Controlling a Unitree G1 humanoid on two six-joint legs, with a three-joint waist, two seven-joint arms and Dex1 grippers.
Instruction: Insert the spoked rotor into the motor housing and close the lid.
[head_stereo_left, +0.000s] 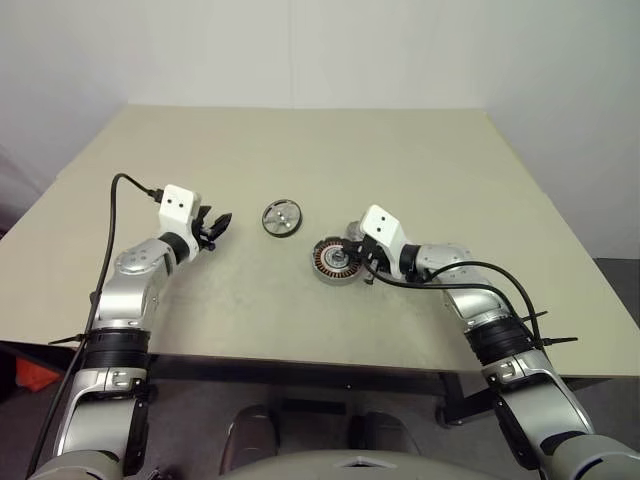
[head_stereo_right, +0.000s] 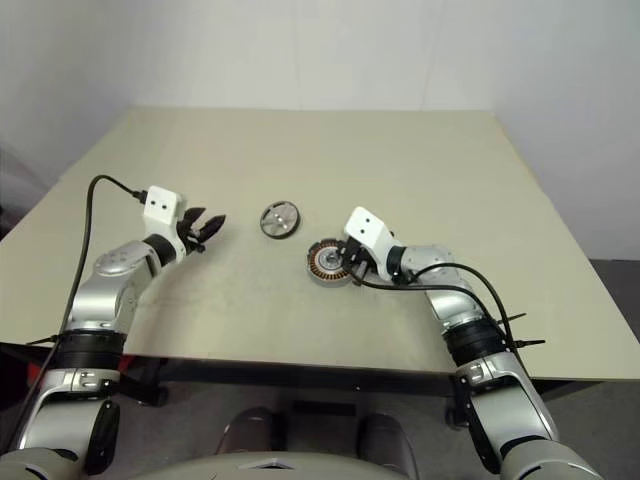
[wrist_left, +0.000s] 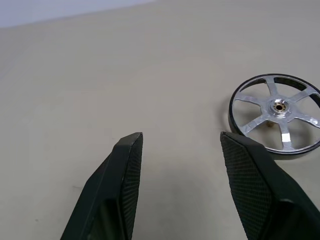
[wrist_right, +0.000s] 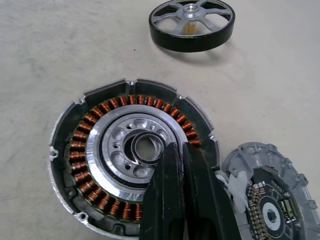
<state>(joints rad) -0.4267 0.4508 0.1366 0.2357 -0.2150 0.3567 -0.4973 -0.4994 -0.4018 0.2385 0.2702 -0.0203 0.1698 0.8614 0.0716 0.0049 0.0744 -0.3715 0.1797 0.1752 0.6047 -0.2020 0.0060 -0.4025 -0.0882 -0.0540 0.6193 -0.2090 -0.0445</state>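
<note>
The spoked rotor (head_stereo_left: 282, 218) lies flat on the desk (head_stereo_left: 420, 160), out in the middle between the two arms, and it sits nearer the left end effector (head_stereo_left: 214, 228) than anything else does. That left end effector hangs a little above the desk with its two fingers (wrist_left: 125, 170) spread apart and nothing between them; seen along those fingers, the rotor lies just ahead and off to the side of the inner one, not in line with the gap. The motor housing (wrist_right: 125, 155) rests open just beside the rotor, toward the right arm, its copper windings ringing the central hole. The right end effector (wrist_right: 177, 165) has its fingers pressed together, tips over the housing's inner ring, gripping nothing. The lid (wrist_right: 272, 195) lies flat just beside the housing. I'd judge the left arm must swing inward to straddle the rotor's rim.
</note>
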